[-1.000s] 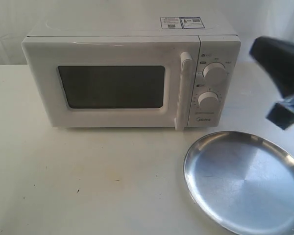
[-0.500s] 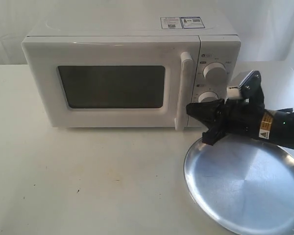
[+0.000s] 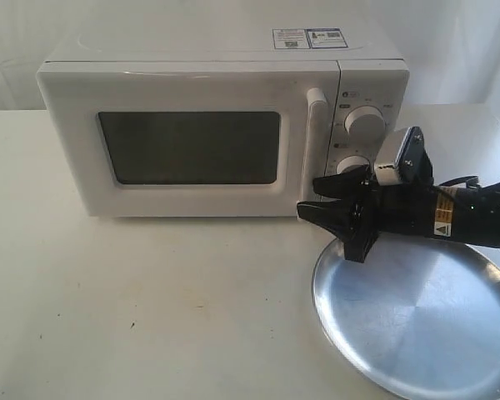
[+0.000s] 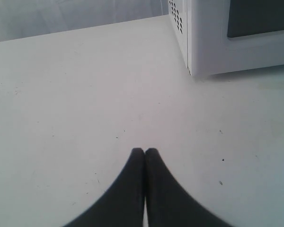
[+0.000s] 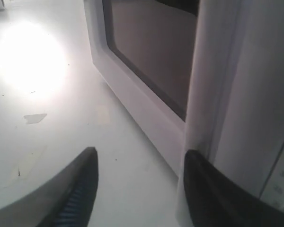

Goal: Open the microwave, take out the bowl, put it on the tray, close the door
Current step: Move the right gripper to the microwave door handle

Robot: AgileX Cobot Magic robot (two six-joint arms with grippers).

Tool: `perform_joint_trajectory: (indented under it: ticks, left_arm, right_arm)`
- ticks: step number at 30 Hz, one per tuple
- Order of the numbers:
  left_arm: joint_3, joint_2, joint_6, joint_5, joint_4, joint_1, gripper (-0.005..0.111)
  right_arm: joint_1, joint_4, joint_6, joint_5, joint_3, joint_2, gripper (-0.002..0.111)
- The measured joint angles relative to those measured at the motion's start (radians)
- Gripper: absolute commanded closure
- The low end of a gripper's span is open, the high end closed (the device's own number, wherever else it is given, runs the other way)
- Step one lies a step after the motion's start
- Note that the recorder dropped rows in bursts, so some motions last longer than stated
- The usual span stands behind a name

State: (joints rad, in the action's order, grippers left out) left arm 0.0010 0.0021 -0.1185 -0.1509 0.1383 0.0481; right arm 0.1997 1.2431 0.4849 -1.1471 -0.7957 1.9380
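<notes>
The white microwave stands at the back of the table with its door shut. The bowl is hidden. The silver tray lies at the front right. My right gripper is open, low in front of the door's vertical handle, its tips by the handle's lower end and apart from it. In the right wrist view the right gripper has one finger beside the handle and the other over the table. My left gripper is shut and empty above the bare table near the microwave's side.
Two round knobs sit on the panel to the right of the handle. The right arm reaches over the tray's back rim. A white curtain hangs behind the table.
The right arm swung in from the right edge to the door handle, moved a little further left and lower, and its jaws opened. Microwave and tray have not moved.
</notes>
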Motion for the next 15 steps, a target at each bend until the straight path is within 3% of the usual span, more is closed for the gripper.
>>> perform_joint_trajectory:
  ticks: [15]
  left_arm:
    - [0.0,0.0,0.0,0.002,0.0,0.0,0.107]
  right_arm:
    - [0.007,0.068,0.193,0.242,-0.013,-0.173,0.06]
